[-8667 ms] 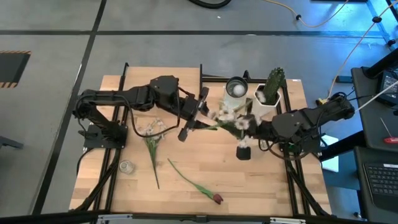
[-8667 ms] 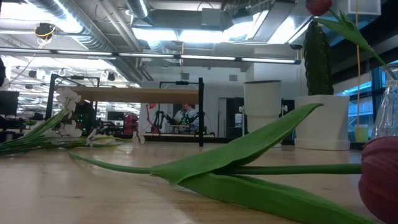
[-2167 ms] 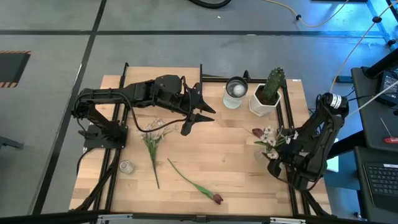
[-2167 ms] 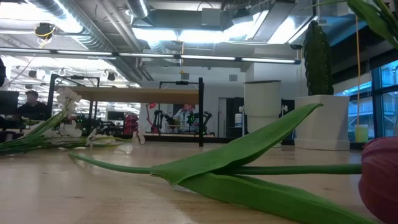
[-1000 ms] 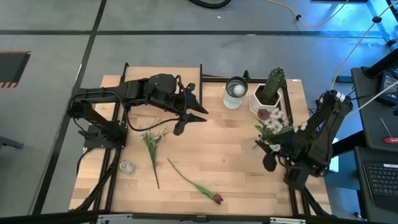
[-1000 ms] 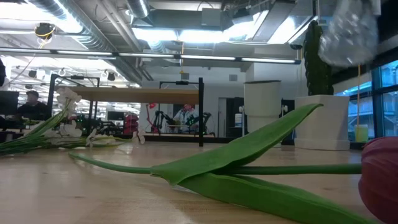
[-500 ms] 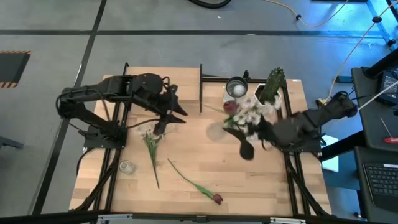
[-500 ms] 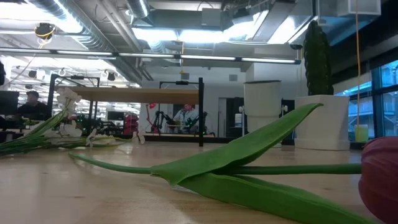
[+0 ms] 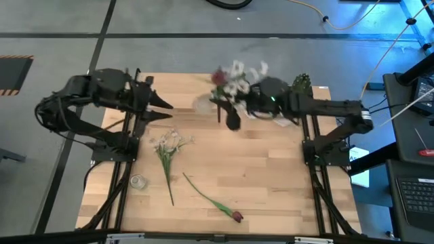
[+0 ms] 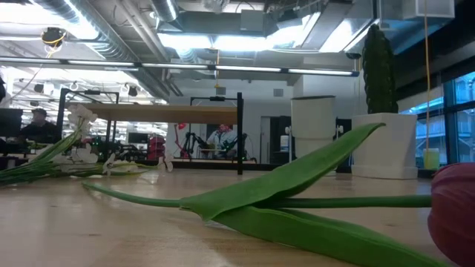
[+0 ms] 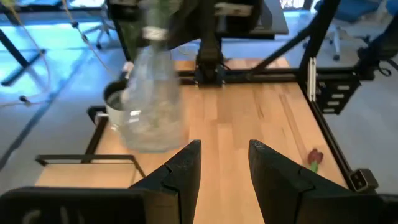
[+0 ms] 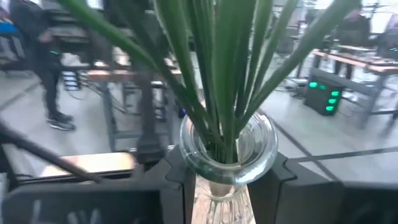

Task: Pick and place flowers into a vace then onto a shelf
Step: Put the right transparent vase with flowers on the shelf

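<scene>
Clear glass vase [image 12: 227, 155], green stems [image 12: 214, 68], dark red tulip [image 9: 236, 216], light-wood table [image 9: 271, 176]

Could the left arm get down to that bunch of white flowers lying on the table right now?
Probably yes. The left hand is open and empty, hovering at the table's back left, and the white flowers lie just in front of it with nothing between. The right hand is busy holding the vase farther back.

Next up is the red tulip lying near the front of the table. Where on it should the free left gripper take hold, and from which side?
Grip the tulip on its bare green stem, probably about midway, clear of the red head at its near end. It lies flat and slanted on the table, so come straight down from above, fingers set across the stem. The left gripper is open and empty; the right gripper holds the vase.
</scene>
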Robot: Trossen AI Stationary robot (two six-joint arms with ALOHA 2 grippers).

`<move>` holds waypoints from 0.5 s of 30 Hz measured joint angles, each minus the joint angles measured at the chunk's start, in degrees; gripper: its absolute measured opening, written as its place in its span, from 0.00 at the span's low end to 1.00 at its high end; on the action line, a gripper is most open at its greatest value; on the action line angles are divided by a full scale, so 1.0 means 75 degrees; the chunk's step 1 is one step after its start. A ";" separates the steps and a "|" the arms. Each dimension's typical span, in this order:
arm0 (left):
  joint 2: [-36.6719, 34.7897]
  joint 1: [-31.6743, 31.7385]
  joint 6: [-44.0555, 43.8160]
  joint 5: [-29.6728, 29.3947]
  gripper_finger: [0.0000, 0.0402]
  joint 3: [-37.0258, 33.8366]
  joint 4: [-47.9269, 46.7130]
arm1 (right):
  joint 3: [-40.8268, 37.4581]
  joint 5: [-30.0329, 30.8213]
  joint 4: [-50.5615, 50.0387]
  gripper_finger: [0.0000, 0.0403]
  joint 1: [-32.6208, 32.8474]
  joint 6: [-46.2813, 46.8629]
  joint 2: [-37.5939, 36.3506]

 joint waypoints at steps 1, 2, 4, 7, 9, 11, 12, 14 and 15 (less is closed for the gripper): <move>-0.0079 0.0000 0.0002 -0.0025 0.32 0.0000 -0.0028 | 0.0389 -0.0116 -0.0221 0.24 -0.0184 -0.0020 0.0241; -0.0138 0.0000 0.0004 -0.0028 0.32 0.0000 -0.0044 | 0.0763 -0.0249 -0.0516 0.24 -0.0359 -0.0014 0.0463; -0.0235 0.0000 0.0004 -0.0030 0.32 0.0000 -0.0066 | 0.1543 -0.0552 -0.1140 0.24 -0.0696 -0.0006 0.0992; -0.0272 0.0000 0.0010 -0.0030 0.32 0.0000 -0.0163 | 0.2729 -0.0872 -0.2088 0.24 -0.1142 -0.0011 0.1856; -0.0264 0.0000 0.0014 -0.0030 0.32 0.0000 -0.0251 | 0.3485 -0.1012 -0.2664 0.24 -0.1402 -0.0041 0.2428; -0.0240 0.0000 0.0022 -0.0030 0.32 0.0000 -0.0362 | 0.4189 -0.1170 -0.3201 0.24 -0.1642 -0.0166 0.2962; -0.0220 0.0000 0.0022 -0.0028 0.32 0.0000 -0.0415 | 0.4481 -0.1208 -0.3423 0.24 -0.1744 -0.0223 0.3206; -0.0164 0.0000 0.0022 -0.0030 0.32 0.0000 -0.0535 | 0.5006 -0.1237 -0.3785 0.24 -0.1934 -0.0373 0.3684; -0.0140 0.0000 0.0022 -0.0030 0.32 0.0000 -0.0584 | 0.5208 -0.1246 -0.3964 0.24 -0.2028 -0.0404 0.3884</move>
